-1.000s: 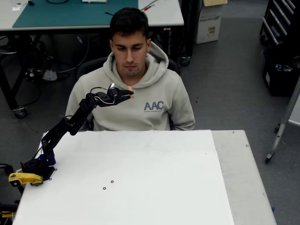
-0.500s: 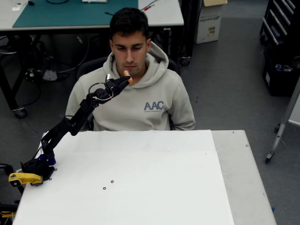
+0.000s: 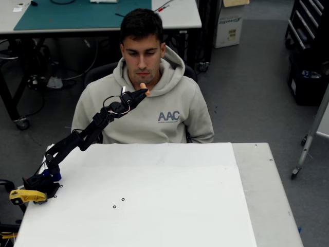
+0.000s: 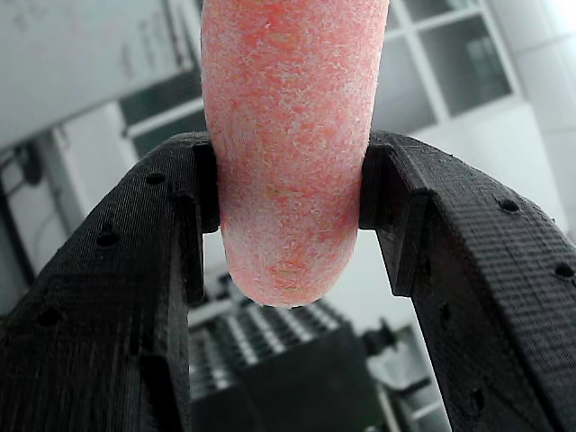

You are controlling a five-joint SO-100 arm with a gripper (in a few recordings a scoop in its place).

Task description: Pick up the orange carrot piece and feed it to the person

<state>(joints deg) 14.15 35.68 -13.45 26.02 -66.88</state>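
The orange carrot piece [image 3: 144,88] is held up in the air just below the chin of the person [image 3: 154,110], who sits behind the white table in a beige hoodie with "AAC" on the chest. My black gripper [image 3: 142,91] is shut on the carrot piece, with the arm stretched up from its base at the table's left edge. In the wrist view the carrot piece [image 4: 288,144] stands clamped between both black fingers [image 4: 135,270], and its rounded end pokes out below them.
The white table [image 3: 154,195] lies below the raised arm. The arm's base [image 3: 38,182] sits at its left edge beside a yellow clamp [image 3: 25,195]. Behind the person stands a workbench with a green mat [image 3: 72,13].
The gripper with the carrot rose from chest height to near the person's mouth, then shifted slightly right and down to just under the chin. The arm's lower links have lowered.
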